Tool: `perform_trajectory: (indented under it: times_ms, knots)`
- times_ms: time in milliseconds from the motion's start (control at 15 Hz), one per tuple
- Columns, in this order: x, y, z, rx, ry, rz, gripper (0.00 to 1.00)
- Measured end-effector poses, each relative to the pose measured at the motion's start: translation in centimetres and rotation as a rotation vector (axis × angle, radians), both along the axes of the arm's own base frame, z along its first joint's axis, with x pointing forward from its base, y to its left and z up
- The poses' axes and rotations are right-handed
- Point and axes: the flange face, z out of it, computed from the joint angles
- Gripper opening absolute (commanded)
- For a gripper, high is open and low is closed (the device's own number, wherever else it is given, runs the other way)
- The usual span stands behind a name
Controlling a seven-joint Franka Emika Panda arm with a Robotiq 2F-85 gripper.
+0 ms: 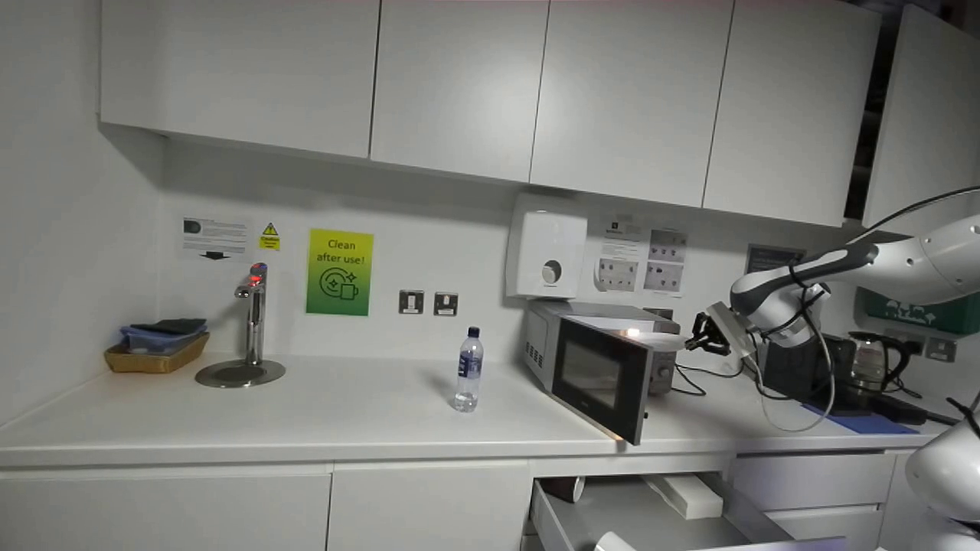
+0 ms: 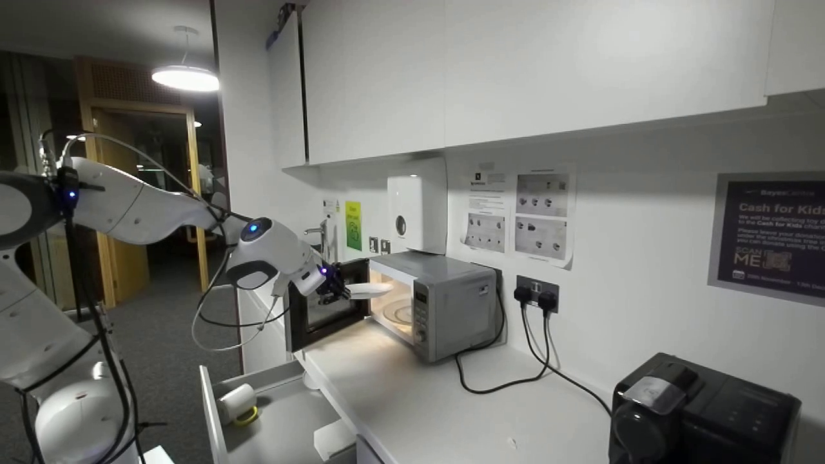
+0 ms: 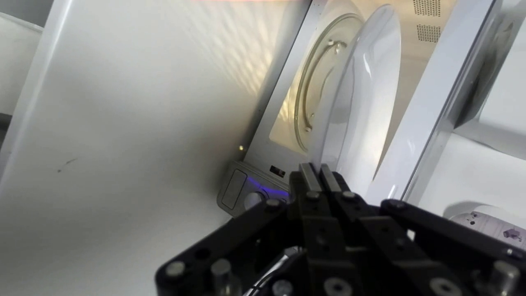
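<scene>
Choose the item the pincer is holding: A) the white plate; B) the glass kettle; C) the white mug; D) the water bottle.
A: in the wrist view, the pincer is closed on the edge of the white plate, and an exterior view shows it gripping that plate by the open microwave.

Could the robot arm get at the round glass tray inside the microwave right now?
Probably not, with its end effector closed on a white plate. Otherwise the way looks free: the microwave door is open and the glass tray shows inside.
</scene>
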Motion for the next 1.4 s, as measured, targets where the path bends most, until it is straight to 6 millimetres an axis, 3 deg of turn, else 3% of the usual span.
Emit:
perform_trajectory:
  times_ms: [667,1400]
  knots:
    - [0.1,0.2,-0.4,0.008,0.011,0.006,0.01]
    - [-1.2,-5.3,-0.8,0.034,0.060,0.008,0.01]
